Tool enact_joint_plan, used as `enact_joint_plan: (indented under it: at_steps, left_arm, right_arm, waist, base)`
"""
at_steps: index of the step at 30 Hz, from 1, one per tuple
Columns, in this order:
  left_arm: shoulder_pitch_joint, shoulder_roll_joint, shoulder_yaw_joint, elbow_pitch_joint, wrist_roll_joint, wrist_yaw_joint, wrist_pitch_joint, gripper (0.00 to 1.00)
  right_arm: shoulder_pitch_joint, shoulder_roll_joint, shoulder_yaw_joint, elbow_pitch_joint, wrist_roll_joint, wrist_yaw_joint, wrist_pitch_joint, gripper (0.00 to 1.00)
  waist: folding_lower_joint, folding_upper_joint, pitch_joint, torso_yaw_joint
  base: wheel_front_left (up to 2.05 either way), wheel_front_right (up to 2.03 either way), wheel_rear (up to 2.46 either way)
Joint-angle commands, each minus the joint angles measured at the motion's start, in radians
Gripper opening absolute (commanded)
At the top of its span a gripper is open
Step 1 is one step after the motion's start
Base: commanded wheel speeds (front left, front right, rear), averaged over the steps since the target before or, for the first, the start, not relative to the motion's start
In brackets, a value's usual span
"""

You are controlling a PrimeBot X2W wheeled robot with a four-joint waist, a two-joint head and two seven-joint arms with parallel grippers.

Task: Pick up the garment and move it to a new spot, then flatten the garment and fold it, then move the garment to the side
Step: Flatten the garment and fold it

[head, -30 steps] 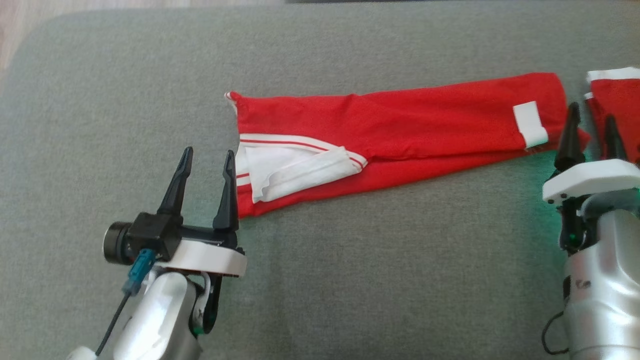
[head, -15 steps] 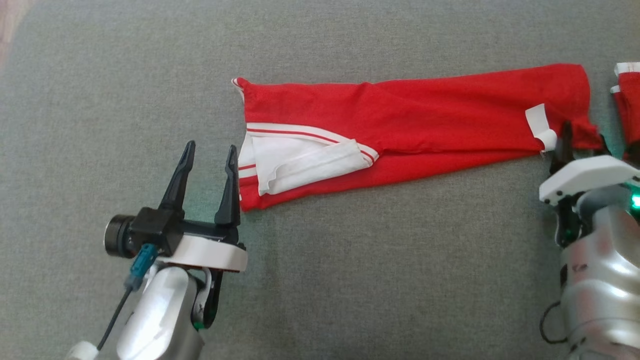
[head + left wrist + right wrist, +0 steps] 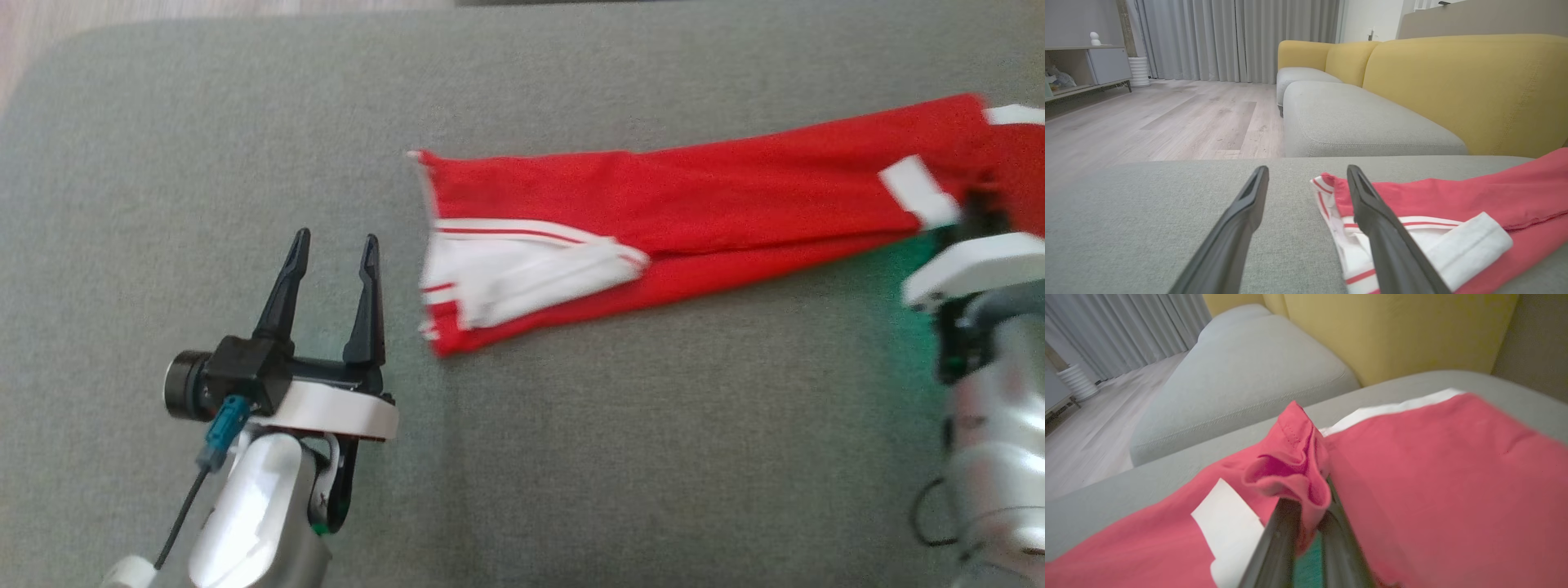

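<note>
On the grey seat (image 3: 571,457), in the head view, the red garment (image 3: 694,204) lies stretched in a long band from the middle out to the right edge. Its left end shows a white, red-striped part (image 3: 522,273) folded open. The left gripper (image 3: 336,237) stands at the lower left, just beside that end but apart from it, its two dark fingers spread with nothing between them. The right gripper (image 3: 977,214) sits at the far right end of the garment, next to a white patch (image 3: 918,189) – its fingertips are lost in the red cloth there, and this part of the view is blurred.

In the left wrist view, the left gripper (image 3: 1307,171) points along the seat with its fingers wide apart over bare grey fabric. The garment (image 3: 1453,196) lies to the right, passing behind the right finger, with a white cuff (image 3: 1470,245) on top. Beyond are a yellow backrest (image 3: 1453,81), a wooden floor (image 3: 1167,122) and grey curtains (image 3: 1229,36).

In the right wrist view, the right gripper (image 3: 1308,522) has its fingers pressed close together on a bunched fold (image 3: 1290,465) of the garment (image 3: 1433,465) – the fold stands up above the fingertips. The rest of the cloth spreads to the left, with the white patch (image 3: 1229,514) just left of the fingers; the red cloth on the right is a separate garment.
</note>
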Motion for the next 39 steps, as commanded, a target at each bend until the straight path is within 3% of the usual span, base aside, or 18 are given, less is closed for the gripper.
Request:
enact_joint_plan:
  at_steps: [1, 9, 18, 25, 31, 39]
  left_arm:
    - [-0.01, 0.006, 0.038, -0.027, 0.011, -0.006, -0.008, 1.0]
    - [0.012, -0.004, 0.051, -0.031, 0.022, -0.014, -0.008, 1.0]
    - [0.039, -0.013, 0.063, -0.032, 0.03, -0.021, -0.008, 1.0]
    - [0.049, -0.015, 0.067, -0.033, 0.037, -0.027, -0.008, 1.0]
    - [0.048, -0.018, 0.061, -0.034, 0.042, -0.031, -0.008, 1.0]
    - [0.034, -0.023, 0.045, -0.034, 0.043, -0.034, -0.008, 1.0]
  right_arm:
    - [-0.008, -0.026, 0.021, -0.044, 0.012, -0.001, -0.011, 0.0]
    - [0.043, -0.079, 0.041, -0.168, 0.082, -0.001, 0.024, 0.0]
    - [0.101, 0.016, 0.194, -0.344, 0.15, -0.001, 0.063, 0.0]
    - [0.148, 0.059, 0.389, -0.435, 0.219, -0.001, 0.097, 0.0]
    - [0.158, 0.06, 0.559, -0.429, 0.343, -0.001, 0.091, 0.0]
    - [0.123, 0.06, 0.742, -0.33, 0.428, -0.001, 0.047, 0.0]
  waist:
    - [0.0, 0.0, -0.017, -0.013]
    - [0.0, 0.0, -0.069, -0.026]
    - [0.0, 0.0, -0.13, -0.006]
    - [0.0, 0.0, -0.164, 0.027]
    - [0.0, 0.0, -0.166, 0.059]
    - [0.0, 0.0, -0.135, 0.116]
  base:
    - [0.0, 0.0, 0.0]
    - [0.0, 0.0, 0.0]
    - [0.0, 0.0, 0.0]
    - [0.0, 0.0, 0.0]
    - [0.0, 0.0, 0.0]
    - [0.0, 0.0, 0.0]
